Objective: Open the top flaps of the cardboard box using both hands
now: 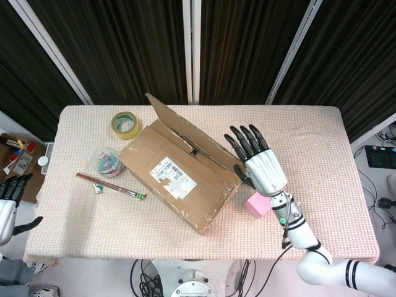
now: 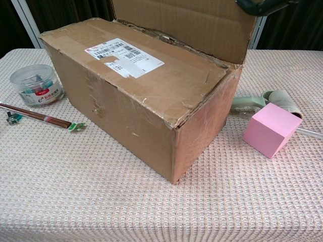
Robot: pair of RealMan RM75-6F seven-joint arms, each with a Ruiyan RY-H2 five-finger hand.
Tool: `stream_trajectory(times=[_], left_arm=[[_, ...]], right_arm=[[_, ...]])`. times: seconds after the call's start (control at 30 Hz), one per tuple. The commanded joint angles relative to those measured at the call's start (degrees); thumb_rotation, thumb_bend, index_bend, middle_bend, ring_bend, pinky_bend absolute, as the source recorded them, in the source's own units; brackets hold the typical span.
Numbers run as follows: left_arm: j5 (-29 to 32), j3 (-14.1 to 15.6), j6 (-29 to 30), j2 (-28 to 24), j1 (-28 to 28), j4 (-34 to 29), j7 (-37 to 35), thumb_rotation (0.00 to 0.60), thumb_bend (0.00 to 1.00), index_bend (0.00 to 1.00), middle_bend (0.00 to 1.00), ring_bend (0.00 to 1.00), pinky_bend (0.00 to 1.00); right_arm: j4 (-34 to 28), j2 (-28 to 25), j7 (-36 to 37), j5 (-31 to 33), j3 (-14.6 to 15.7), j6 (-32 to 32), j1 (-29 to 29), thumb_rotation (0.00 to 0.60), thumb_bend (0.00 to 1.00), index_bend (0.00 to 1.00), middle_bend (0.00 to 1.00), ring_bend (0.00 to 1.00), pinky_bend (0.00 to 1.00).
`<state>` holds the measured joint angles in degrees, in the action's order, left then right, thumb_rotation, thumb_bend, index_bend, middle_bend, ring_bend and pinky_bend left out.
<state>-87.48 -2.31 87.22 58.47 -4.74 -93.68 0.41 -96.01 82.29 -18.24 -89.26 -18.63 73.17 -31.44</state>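
With the right hand (image 1: 263, 168) spread flat and empty beside the brown cardboard box's (image 1: 179, 176) raised far flap (image 2: 186, 22), we should push it fully back (left hand (image 1: 7, 207) off-table, grip unclear), then lift the labelled near flap (image 2: 136, 68).

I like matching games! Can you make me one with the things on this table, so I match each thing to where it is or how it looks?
Things:
1. brown cardboard box
2. pink foam cube
3. yellow roll of tape
4. clear round plastic tub of clips

Descriptions:
A. lies flat beyond the box's left end
B. one top flap stands up, the other lies flat
C. sits right of the box, by the lint roller
D. stands left of the box, near the chopsticks

Pairs: 1-B, 2-C, 3-A, 4-D
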Motion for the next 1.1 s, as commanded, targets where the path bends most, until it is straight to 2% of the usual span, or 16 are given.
stream_trajectory(times=[0.03, 0.1, 0.3, 0.47, 0.57, 0.77, 0.87, 1.0, 1.07, 1.1], left_arm=[[-0.13, -0.04, -0.54, 0.10, -0.41, -0.14, 0.81, 0.600, 0.00, 0.10, 0.15, 0.12, 0.20], [-0.12, -0.15, -0.96, 0.03, -0.75, -0.55, 1.58, 0.600, 0.00, 0.10, 0.15, 0.12, 0.20], [0.02, -0.41, -2.18, -0.40, -1.67, -2.18, 3.61, 0.600, 0.00, 0.10, 0.15, 0.12, 0.20], [-0.44, -0.75, -3.83, -0.63, -3.14, -3.06, 4.17, 0.600, 0.00, 0.10, 0.15, 0.12, 0.20], [-1.96, -1.57, -5.92, -1.24, -5.63, -4.63, 1.97, 0.600, 0.00, 0.11, 0.15, 0.12, 0.20], [-4.49, -6.49, -13.02, -2.68, -15.14, -6.03, -4.39, 0.600, 0.03, 0.16, 0.20, 0.15, 0.20], [-3.09, -9.66, -18.81, -3.03, -21.09, -5.75, -6.66, 0.600, 0.03, 0.17, 0.20, 0.15, 0.20], [0.14, -13.03, -26.64, -1.03, -28.71, -4.13, -9.33, 0.599, 0.00, 0.20, 0.21, 0.15, 0.20], [1.59, -13.94, -29.95, 0.34, -31.67, -3.30, -10.79, 0.563, 0.00, 0.22, 0.23, 0.15, 0.20], [2.37, -14.36, -32.15, 1.26, -33.58, -2.66, -11.57, 0.519, 0.00, 0.22, 0.23, 0.15, 0.20]], right_arm=[[5.52, -0.87, 6.51, 1.06, -0.60, 3.35, 1.32, 0.600, 0.25, 0.00, 0.00, 0.00, 0.00], [8.48, -0.39, 9.95, 2.11, -0.81, 4.48, 1.80, 0.600, 0.21, 0.00, 0.00, 0.00, 0.00], [14.85, -0.04, 18.74, 4.94, -1.57, 6.93, 3.25, 0.600, 0.20, 0.00, 0.00, 0.00, 0.00], [15.81, -2.00, 23.91, 4.31, -0.93, 9.92, 5.32, 0.600, 0.20, 0.00, 0.00, 0.00, 0.00], [14.55, -3.52, 25.27, 3.19, -0.20, 13.44, 7.50, 0.600, 0.22, 0.00, 0.00, 0.00, 0.00], [9.74, -6.72, 25.04, -0.06, 1.46, 23.52, 13.56, 0.600, 0.28, 0.00, 0.00, 0.00, 0.00], [7.37, -8.90, 25.69, -1.54, 2.34, 27.48, 16.47, 0.600, 0.29, 0.00, 0.00, 0.00, 0.00], [4.88, -11.22, 28.02, -4.24, 3.52, 32.54, 19.81, 0.600, 0.28, 0.00, 0.00, 0.00, 0.00], [4.07, -12.22, 29.38, -5.72, 4.00, 34.64, 21.04, 0.600, 0.27, 0.00, 0.00, 0.00, 0.00], [3.58, -12.79, 29.65, -6.58, 4.21, 35.84, 21.72, 0.600, 0.26, 0.00, 0.00, 0.00, 0.00]])
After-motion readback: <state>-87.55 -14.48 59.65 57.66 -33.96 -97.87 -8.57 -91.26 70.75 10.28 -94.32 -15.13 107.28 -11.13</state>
